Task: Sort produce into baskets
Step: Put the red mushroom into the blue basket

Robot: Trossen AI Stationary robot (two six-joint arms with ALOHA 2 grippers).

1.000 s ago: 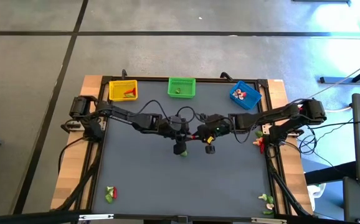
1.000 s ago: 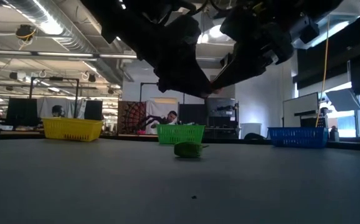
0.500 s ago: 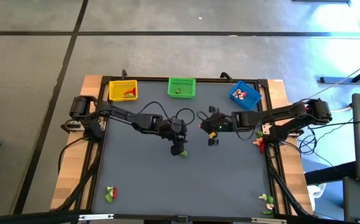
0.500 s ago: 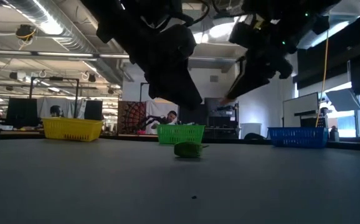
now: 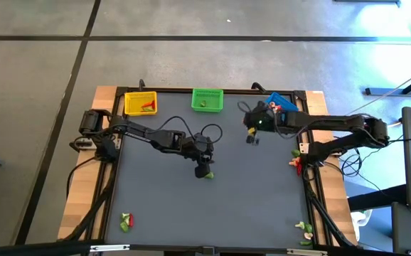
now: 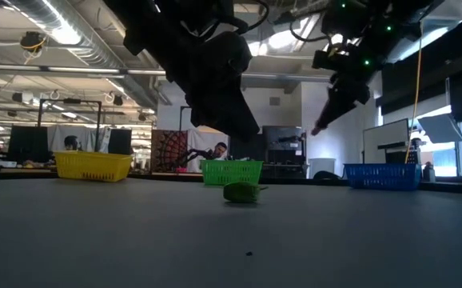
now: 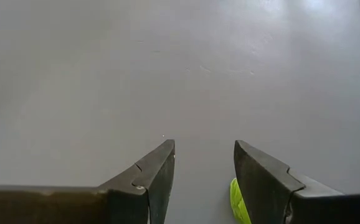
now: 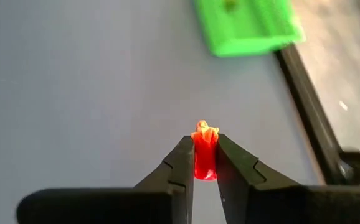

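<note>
Red produce piece (image 8: 205, 160) pinched between right pincer (image 8: 203, 163) fingertips.

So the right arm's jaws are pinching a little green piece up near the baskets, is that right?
Not quite: the piece pinched in the right gripper is red, not green, as the right wrist view shows. It is indeed up near the baskets, by the green basket.

A wide stretch of bare grey table (image 5: 212, 206) is left open toward the near edge. The far edge is lined by the yellow basket (image 5: 140, 104), green basket (image 5: 207, 100) and blue basket (image 5: 282, 104), with gaps between them. Mid-table, passage is blocked by the left arm (image 5: 159, 137), the right arm (image 5: 319, 126) and a green piece (image 5: 207, 175).
</note>
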